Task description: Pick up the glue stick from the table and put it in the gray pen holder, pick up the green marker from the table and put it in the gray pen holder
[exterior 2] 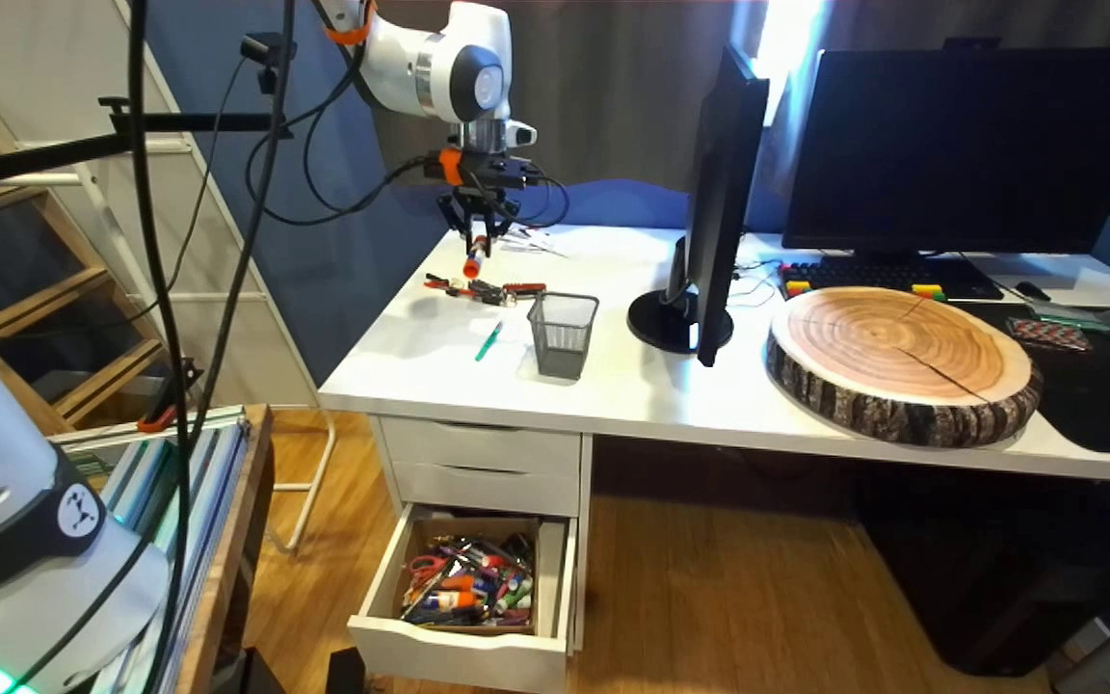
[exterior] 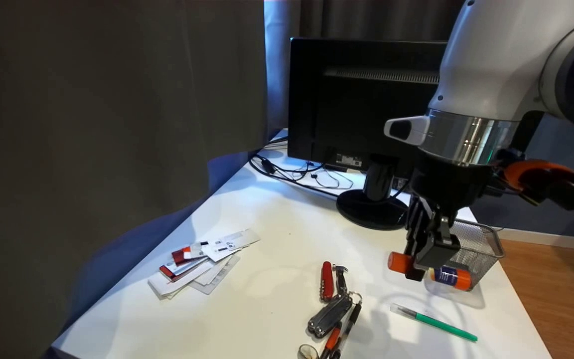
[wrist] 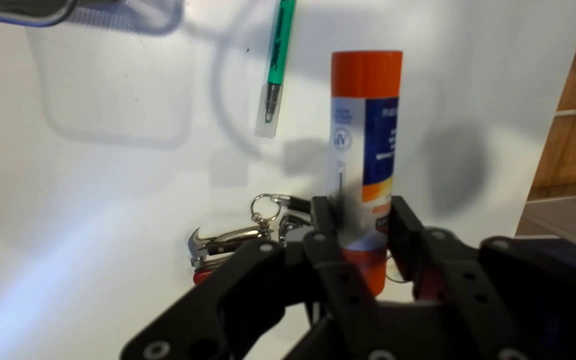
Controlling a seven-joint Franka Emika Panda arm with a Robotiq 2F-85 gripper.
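One glue stick (wrist: 365, 145), orange-ended, white and blue

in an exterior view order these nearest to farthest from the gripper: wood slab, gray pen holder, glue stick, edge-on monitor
1. The glue stick: held in the gripper.
2. The gray pen holder: on the table, below and right in the picture.
3. The edge-on monitor: right of the gray pen holder.
4. The wood slab: right of that monitor.

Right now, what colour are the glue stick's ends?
Orange; the glue stick shows best in the wrist view.
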